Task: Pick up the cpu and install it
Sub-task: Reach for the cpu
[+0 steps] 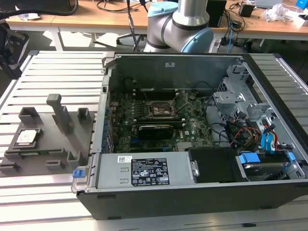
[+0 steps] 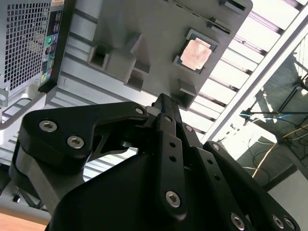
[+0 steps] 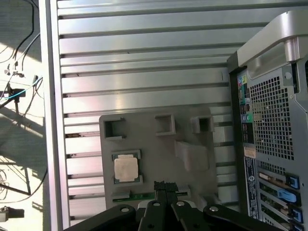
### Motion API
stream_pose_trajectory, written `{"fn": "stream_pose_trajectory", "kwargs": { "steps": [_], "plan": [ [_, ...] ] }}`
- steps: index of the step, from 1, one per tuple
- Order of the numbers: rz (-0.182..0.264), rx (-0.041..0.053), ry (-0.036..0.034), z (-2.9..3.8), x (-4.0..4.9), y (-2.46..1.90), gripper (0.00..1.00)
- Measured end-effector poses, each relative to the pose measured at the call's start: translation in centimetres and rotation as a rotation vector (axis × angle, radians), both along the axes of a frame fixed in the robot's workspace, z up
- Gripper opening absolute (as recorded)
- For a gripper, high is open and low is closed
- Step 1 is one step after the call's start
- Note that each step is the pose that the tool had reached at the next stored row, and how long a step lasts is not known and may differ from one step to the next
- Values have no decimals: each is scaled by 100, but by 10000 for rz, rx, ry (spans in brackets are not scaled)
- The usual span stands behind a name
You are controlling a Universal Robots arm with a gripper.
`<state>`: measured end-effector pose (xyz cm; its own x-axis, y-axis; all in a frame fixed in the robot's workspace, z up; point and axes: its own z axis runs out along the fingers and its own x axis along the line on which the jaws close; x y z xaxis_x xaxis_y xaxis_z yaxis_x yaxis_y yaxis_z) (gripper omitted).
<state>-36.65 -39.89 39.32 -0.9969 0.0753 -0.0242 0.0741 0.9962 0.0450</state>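
Note:
The cpu [image 1: 27, 137] is a small square chip with a shiny metal top. It lies flat in a recess of the grey fixture plate [image 1: 53, 144] at the exterior view's left, outside the computer case. In both wrist views the cpu [image 2: 196, 54] [image 3: 126, 169] lies well below my gripper [image 2: 166, 102] [image 3: 165, 185], apart from it. The black fingers [image 3: 160, 187] are shut together with nothing between them, hovering high above the fixture plate's edge. The motherboard's cpu socket [image 1: 161, 109] sits open inside the case.
The open computer case [image 1: 192, 192] lies on the slatted aluminium table [image 1: 53, 72], with cables, drive cages and a power supply [image 1: 144, 172] inside. Upright grey blocks [image 1: 60, 113] stand on the fixture plate. The arm's base [image 1: 180, 24] rises behind the case.

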Motion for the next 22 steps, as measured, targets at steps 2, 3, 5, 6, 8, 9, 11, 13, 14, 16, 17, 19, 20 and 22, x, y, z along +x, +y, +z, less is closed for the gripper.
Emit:
{"fn": "stream_pose_trajectory", "kwargs": {
  "steps": [2,3,5,6,8,9,11,13,14,16,17,19,20,22],
  "plan": [
    [0,0,0,0,-39,0,11],
    [0,0,0,0,-58,0,11],
    [0,0,0,0,-93,0,11],
    [0,0,0,0,-103,0,11],
    [0,0,0,0,-140,0,11],
    [-1,0,0,0,-161,0,11],
    [-1,0,0,0,-190,0,11],
    [-1,0,0,0,-239,0,11],
    [-1,-1,0,0,-254,0,11],
    [0,0,0,0,-294,0,11],
    [0,0,-1,-1,-312,0,11],
    [0,0,0,-1,-335,0,11],
    [0,0,0,-1,-351,0,11],
    [0,0,0,-1,-377,0,11]
  ]
}}
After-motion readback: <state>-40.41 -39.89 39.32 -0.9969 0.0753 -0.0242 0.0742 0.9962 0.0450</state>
